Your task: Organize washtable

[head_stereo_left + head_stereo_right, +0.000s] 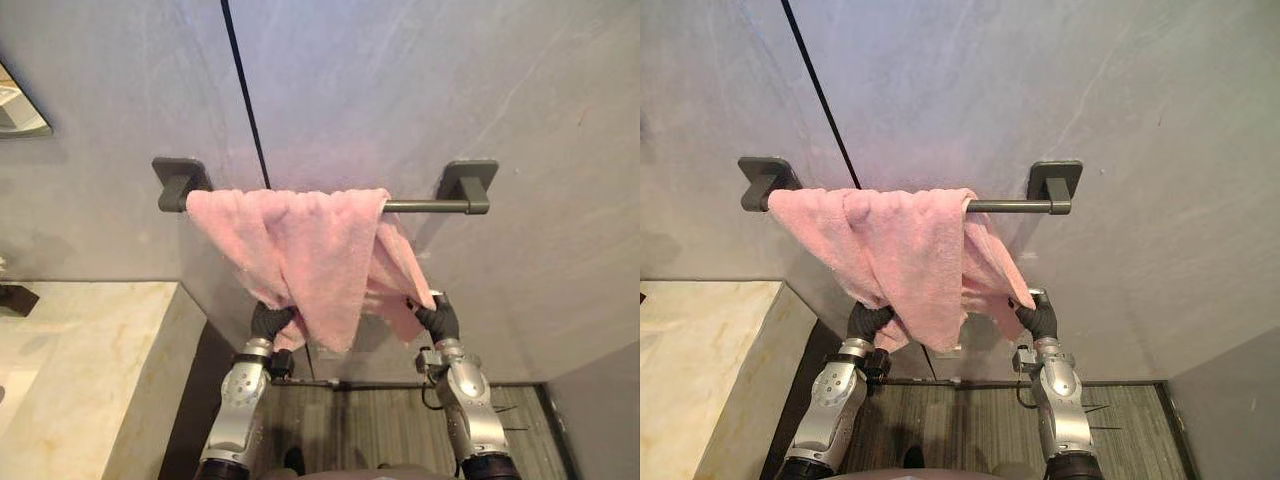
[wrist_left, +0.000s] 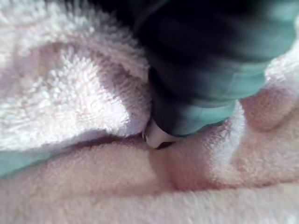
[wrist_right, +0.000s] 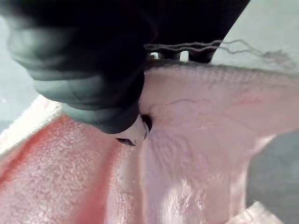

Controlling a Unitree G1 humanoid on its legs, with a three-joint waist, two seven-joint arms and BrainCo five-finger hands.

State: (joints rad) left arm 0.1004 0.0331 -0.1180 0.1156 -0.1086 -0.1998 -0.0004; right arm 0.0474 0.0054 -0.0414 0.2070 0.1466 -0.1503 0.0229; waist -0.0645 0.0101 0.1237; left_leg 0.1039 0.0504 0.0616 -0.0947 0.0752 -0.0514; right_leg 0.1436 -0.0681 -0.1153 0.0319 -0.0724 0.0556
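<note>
A pink towel [image 1: 310, 250] hangs bunched and uneven over a dark towel bar [image 1: 425, 206] on the grey wall, covering the bar's left part. My left hand [image 1: 268, 322] is raised under the towel's lower left edge and is buried in the cloth [image 2: 70, 93]. My right hand [image 1: 440, 320] is at the towel's lower right corner. In the right wrist view its thumb [image 3: 133, 130] presses the cloth [image 3: 201, 112] while dark fingertips [image 3: 201, 56] show past the towel's edge, pinching it.
A beige stone counter [image 1: 90, 340] juts out at the lower left, close beside my left arm. A mirror corner [image 1: 15, 105] shows at the upper left. A black seam [image 1: 245, 100] runs down the wall. Striped floor [image 1: 380, 420] lies below.
</note>
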